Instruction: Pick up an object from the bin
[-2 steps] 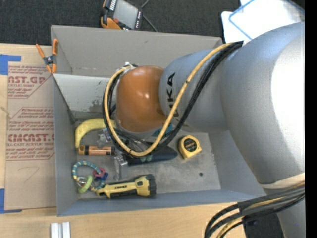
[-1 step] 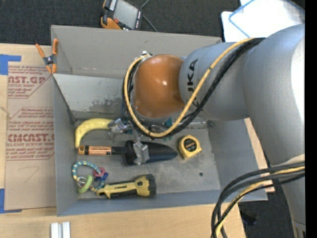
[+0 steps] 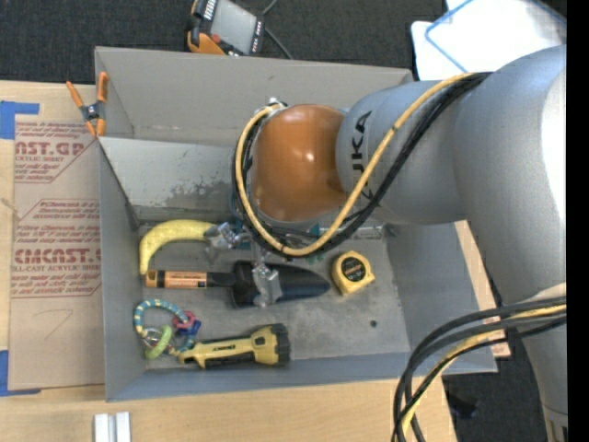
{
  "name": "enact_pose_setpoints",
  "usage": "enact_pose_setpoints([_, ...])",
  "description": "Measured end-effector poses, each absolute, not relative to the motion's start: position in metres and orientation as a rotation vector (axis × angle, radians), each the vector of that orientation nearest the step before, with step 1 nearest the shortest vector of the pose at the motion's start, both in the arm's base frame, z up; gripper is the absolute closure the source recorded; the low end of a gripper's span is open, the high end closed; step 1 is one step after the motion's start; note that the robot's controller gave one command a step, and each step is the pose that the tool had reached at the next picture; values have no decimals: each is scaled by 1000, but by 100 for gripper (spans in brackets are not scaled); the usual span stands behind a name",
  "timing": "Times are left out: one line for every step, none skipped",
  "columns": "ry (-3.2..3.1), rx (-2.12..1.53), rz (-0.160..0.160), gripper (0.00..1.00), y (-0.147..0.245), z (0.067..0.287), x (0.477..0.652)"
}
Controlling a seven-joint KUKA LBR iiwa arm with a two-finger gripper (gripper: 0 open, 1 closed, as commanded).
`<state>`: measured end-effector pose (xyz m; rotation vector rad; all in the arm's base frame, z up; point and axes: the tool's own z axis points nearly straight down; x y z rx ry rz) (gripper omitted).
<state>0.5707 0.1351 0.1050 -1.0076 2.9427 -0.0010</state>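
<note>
Five loose things are counted in the grey metal bin (image 3: pixel 368 331), all lying flat on its floor and none stacked, which is judged to leave each one open to a grab from above. A yellow banana (image 3: pixel 170 238) is laid along the foot of the sloped back wall. Just in front of it a trowel-like tool with a black-and-orange handle is seen. A ring of coloured beads (image 3: pixel 164 326) is lodged near the front left corner, and a yellow-and-black torch-like tool (image 3: pixel 237 348) is set beside it along the front wall. A yellow tape measure (image 3: pixel 352 273) is placed right of centre, near the trowel-like tool's dark blue-black rounded blade (image 3: pixel 302 286) at mid-floor. The arm is brought in from the right, with the wrist bent down under its orange cover (image 3: pixel 294 159) and looped by yellow-and-black cables (image 3: pixel 245 159), so the gripper (image 3: pixel 264 284) is held low over the bin's middle. It is seen right at the left end of the dark blue-black blade, where that meets the handle's black end. Contact cannot be confirmed. Whether the gripper is spread, pressed together or pinching something cannot be told, as much of it is hidden by the wrist. The trowel-like tool is judged the likely pick, and no thing is seen lifted off the floor.
</note>
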Motion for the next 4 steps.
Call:
enact_pose_setpoints([2959, -957, 3, 0, 138, 138, 553])
enact_pose_setpoints([2967, -943, 11, 0, 136, 90, 557])
enact_pose_setpoints([3002, -821, 13, 0, 136, 77, 552])
enact_pose_setpoints([2835, -1268, 9, 100, 158, 71, 569])
